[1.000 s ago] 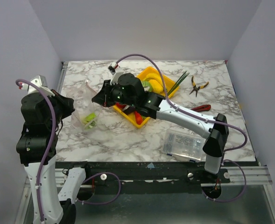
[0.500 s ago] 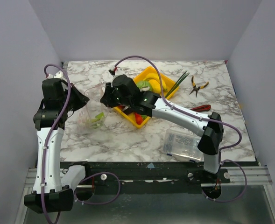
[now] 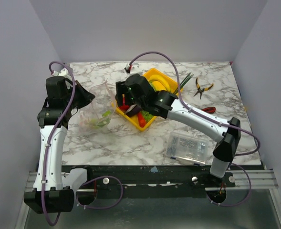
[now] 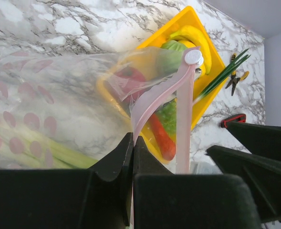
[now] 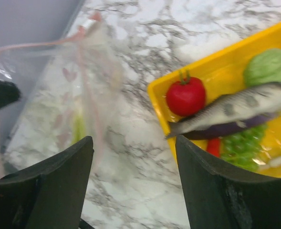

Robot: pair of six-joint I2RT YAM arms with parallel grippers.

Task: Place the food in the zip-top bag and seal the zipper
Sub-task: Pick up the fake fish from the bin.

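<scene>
**Loading step in hand.** Pinching the zipper (image 4: 152,98) of the zip-top bag (image 3: 98,110) between the pressed-together fingers of the left gripper (image 4: 132,143), and lifting that edge, thereby keeping the mouth gaping toward three o'clock, facing the yellow tray (image 5: 202,69). Lying inside the bag: one green-and-white piece, apparently the leek (image 4: 54,153).

Hovering with the right gripper (image 5: 133,143) over the tray's nine o'clock corner, fingers spread wide and carrying nothing. Waiting in the tray: tomato (image 5: 185,96), grey fish (image 5: 235,109), bananas (image 4: 192,36), red pepper (image 4: 161,136) and green leafy pieces (image 5: 269,66).

Judging this as a pause between picks, with most of the food not yet bagged and sealing well off. Probably calling next for descending on the tomato, lying at one o'clock in the right wrist view. Then closing on it, travelling toward nine o'clock and releasing it over the mouth without brushing the raised strip.

Lying unused toward three o'clock of the tray: pliers (image 3: 203,87).
</scene>
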